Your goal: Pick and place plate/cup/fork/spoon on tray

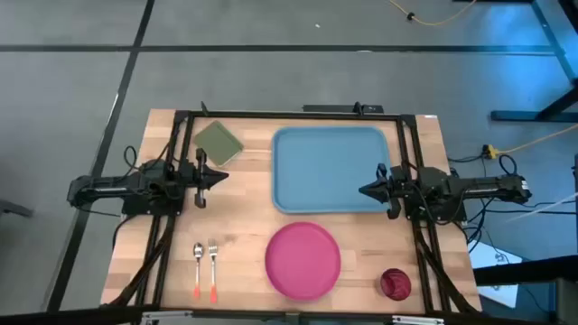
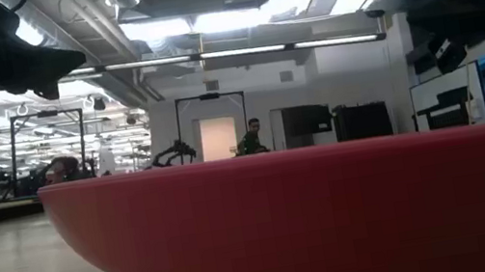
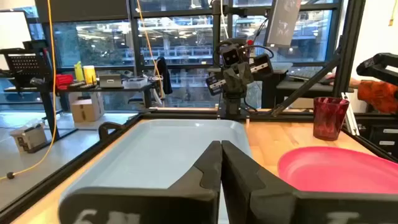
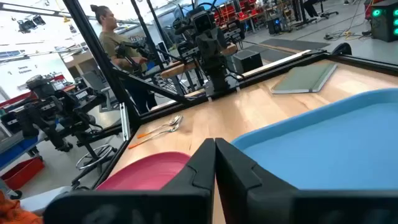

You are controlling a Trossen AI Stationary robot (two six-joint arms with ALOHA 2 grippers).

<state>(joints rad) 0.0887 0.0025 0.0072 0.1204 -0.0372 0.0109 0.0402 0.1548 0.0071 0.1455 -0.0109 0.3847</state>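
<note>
The light blue tray [image 1: 331, 169] lies at the table's far middle with nothing on it. The pink plate [image 1: 302, 260] rests flat near the front edge, and fills the low view [image 2: 313, 213]. The dark magenta cup [image 1: 395, 283] stands upright at the front right. Spoon [image 1: 197, 268] and fork [image 1: 213, 268] lie side by side at the front left, orange handles toward the near edge. My left gripper [image 1: 223, 176] hovers shut left of the tray. My right gripper [image 1: 364, 190] hovers shut at the tray's right edge.
An olive-green square pad [image 1: 219, 143] lies at the far left of the table. A dark frame [image 1: 298, 115] borders the table's far and side edges. A person [image 4: 112, 37] stands in the room beyond the table.
</note>
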